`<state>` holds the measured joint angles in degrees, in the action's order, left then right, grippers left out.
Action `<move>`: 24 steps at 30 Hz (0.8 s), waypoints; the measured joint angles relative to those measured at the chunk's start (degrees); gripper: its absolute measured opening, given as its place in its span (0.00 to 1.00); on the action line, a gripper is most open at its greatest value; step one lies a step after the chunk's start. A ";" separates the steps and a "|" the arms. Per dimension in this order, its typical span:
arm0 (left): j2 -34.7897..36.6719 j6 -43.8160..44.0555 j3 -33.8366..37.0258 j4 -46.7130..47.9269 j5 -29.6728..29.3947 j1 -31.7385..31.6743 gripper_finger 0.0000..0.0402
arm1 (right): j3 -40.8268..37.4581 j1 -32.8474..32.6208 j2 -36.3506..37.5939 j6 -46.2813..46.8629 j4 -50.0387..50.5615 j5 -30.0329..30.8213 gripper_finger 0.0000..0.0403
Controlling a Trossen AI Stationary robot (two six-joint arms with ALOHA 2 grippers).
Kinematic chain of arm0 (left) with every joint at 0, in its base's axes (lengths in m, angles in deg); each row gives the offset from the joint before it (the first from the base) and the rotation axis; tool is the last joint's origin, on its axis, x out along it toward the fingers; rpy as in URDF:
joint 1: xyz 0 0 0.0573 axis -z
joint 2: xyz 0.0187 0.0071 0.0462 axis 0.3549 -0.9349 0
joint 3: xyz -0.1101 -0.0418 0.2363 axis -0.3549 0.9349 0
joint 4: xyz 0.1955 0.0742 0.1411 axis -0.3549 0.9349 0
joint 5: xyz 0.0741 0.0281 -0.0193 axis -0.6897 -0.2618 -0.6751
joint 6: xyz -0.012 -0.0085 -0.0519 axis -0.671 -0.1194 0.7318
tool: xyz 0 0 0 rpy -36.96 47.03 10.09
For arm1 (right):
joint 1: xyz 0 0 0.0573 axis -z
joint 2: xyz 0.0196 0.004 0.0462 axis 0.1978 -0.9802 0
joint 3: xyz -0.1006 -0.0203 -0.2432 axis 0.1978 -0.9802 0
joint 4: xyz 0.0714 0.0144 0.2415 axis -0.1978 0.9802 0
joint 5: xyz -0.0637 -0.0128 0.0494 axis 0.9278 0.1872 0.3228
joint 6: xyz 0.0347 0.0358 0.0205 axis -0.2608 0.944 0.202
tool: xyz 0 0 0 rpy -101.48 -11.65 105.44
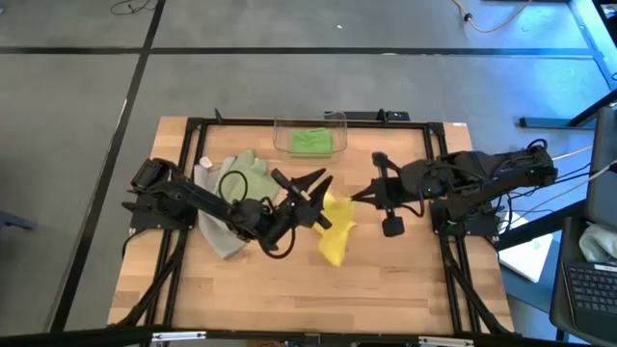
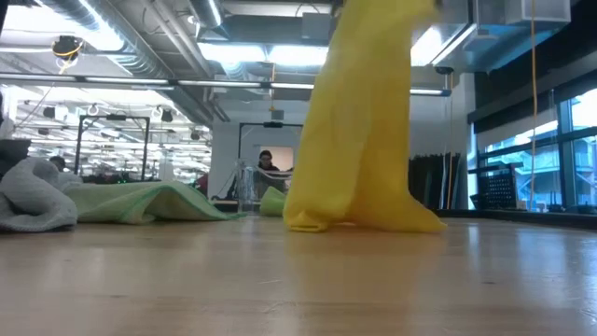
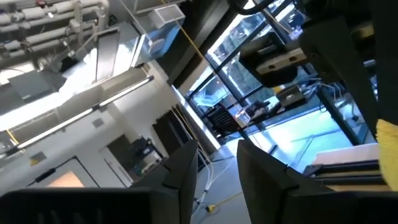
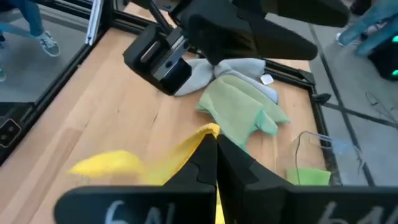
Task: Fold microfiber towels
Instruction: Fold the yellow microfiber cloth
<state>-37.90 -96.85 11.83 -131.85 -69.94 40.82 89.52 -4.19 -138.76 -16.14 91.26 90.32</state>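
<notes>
The right tool (image 4: 214, 163) is clamped shut on the yellow towel (image 1: 335, 231), lifting one corner above the surface (image 1: 386, 280) while the rest trails down. The left tool (image 1: 307, 198), fingers partly apart, hovers just beside the towel, holding nothing.

The held towel (image 1: 335, 231) hangs at the table's (image 1: 405, 289) middle between the two grippers, its lower end on the wood, with the right gripper (image 1: 355, 196) at its upper corner and the left gripper (image 1: 310, 198) just beside it on the left. Left of it, under the left arm, two more towels lie in a heap, one (image 1: 247, 172) partly on top of the other (image 1: 218, 231). Behind them, at the table's far edge, the bin (image 1: 308, 136) holds a fourth towel (image 1: 311, 142).
</notes>
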 joint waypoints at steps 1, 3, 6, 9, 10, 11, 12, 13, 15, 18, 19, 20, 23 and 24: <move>0.00 0.09 0.00 0.02 0.00 -0.06 0.26 | 0.00 -0.29 0.00 -0.77 -0.07 0.15 0.00; 0.00 0.27 0.00 0.13 -0.02 -0.19 0.26 | 0.00 -0.70 -0.07 -0.88 -0.55 1.46 0.00; 0.00 3.79 0.00 1.04 0.58 -0.25 0.26 | 0.00 -0.78 -0.09 -0.70 -0.52 9.20 0.00; 0.00 13.55 0.00 5.14 4.43 0.27 0.26 | 0.00 -0.07 -0.26 -0.93 -0.70 15.51 0.00; 0.00 17.54 0.00 6.90 6.28 0.42 0.26 | 0.00 0.46 -0.30 -1.02 -1.10 15.70 0.00; 0.00 20.97 0.00 9.05 7.91 0.63 0.26 | 0.00 0.84 -0.33 -1.02 -1.68 15.14 0.00; 0.00 24.03 0.00 11.64 9.28 0.81 0.26 | 0.00 1.17 -0.35 -0.84 -2.26 13.94 0.00; -0.15 27.03 0.00 13.94 10.61 0.85 0.26 | 0.00 1.54 -0.35 -0.67 -2.76 12.69 0.00; -0.95 31.52 0.03 15.73 12.35 0.51 0.26 | 0.00 1.84 -0.38 -0.16 -4.06 11.45 0.00; -2.17 34.88 0.04 15.53 12.86 -0.80 0.26 | 0.00 1.84 -0.59 0.16 -5.49 11.38 0.00; -2.54 36.49 0.04 15.23 12.61 -1.44 0.26 | 0.00 1.84 -0.66 0.15 -5.54 11.30 0.00; -2.84 37.73 0.04 15.26 12.41 -2.09 0.26 | 0.00 1.84 -0.92 0.16 -5.81 11.30 0.00; -3.69 40.50 0.04 15.17 12.21 -3.94 0.26 | 0.00 1.82 -1.54 0.35 -6.18 13.33 0.00; -3.90 41.35 0.04 15.19 12.21 -4.37 0.26 | 0.00 1.79 -1.81 0.21 -6.20 16.00 0.00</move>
<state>-41.80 -55.50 11.87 -116.67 -57.73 36.45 89.52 -2.40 -140.57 -15.93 85.06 106.32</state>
